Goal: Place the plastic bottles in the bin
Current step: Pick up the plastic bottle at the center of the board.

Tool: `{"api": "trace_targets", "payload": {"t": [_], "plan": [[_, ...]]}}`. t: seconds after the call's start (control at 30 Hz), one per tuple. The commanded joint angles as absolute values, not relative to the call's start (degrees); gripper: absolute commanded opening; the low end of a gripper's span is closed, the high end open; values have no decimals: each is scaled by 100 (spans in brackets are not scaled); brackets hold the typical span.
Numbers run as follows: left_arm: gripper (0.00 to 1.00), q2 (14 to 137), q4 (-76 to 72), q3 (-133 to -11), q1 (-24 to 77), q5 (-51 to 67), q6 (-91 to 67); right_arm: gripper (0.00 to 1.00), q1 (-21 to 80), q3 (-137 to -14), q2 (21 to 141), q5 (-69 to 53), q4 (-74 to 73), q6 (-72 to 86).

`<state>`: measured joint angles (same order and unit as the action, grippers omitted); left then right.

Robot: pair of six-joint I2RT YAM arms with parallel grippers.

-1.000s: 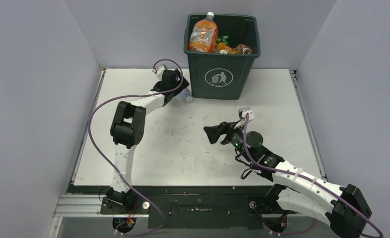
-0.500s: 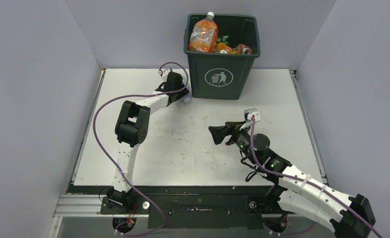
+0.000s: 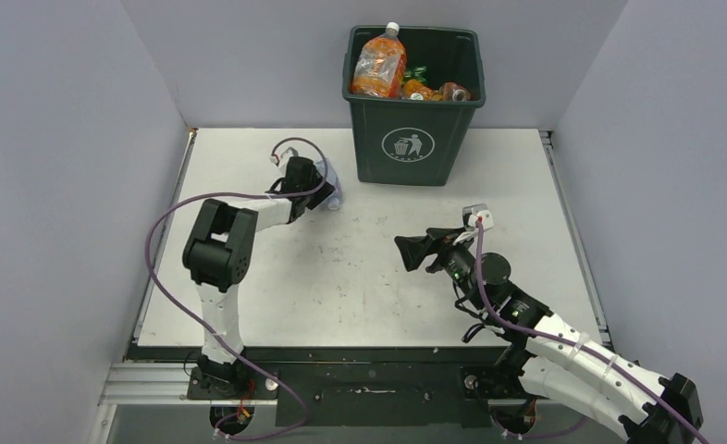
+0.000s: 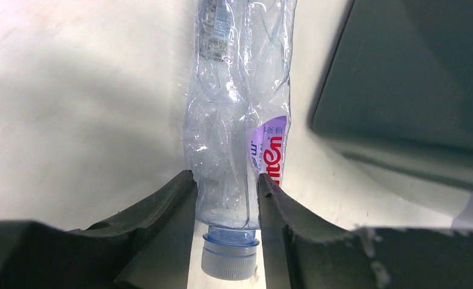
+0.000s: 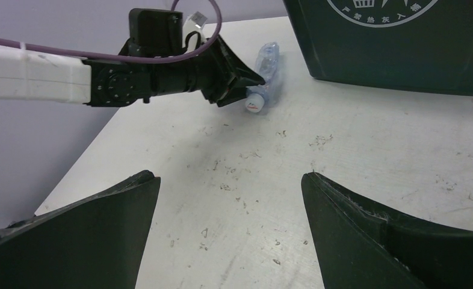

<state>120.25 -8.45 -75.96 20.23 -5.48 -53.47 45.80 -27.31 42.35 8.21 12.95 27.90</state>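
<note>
From the left wrist the bin [image 4: 402,78] is blurred and cut by the right edge; the bottle [image 4: 234,120] beside it runs off the top. The bin's wall hides all but the top of its bottles [image 3: 378,65]

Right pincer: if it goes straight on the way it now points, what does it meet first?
Probably the left arm, almost dead ahead across the table; the bin stands right of that line. Height is unclear, so it might pass over to the wall behind.
</note>
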Motion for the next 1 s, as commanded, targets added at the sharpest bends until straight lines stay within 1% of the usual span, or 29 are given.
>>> {"api": "trace_targets", "payload": {"t": [0.0, 0.2, 0.4, 0.57, 0.73, 0.97], "plan": [[0, 10712, -1592, -6590, 1899, -390, -5773, 91, 4624, -3022, 4171, 860, 1348, 2841], [0, 9090, -2445, -4767, 2064, -352, -6379, 91, 4651, -3038, 4503, 624, 1497, 2847], [0, 7556, -2894, -3588, 2425, -291, -6872, 91, 4712, -3093, 5080, 375, 1776, 2852], [0, 6303, -2808, -3068, 2754, -507, -6922, 91, 4864, -3123, 5581, 311, 2298, 2947], [0, 5342, -2484, -2878, 3058, -710, -6806, 90, 5217, -3526, 6318, 264, 2537, 2889], [0, 4614, -2169, -2628, 3245, -803, -6771, 90, 5623, -3755, 6794, 266, 3206, 2942]]}}
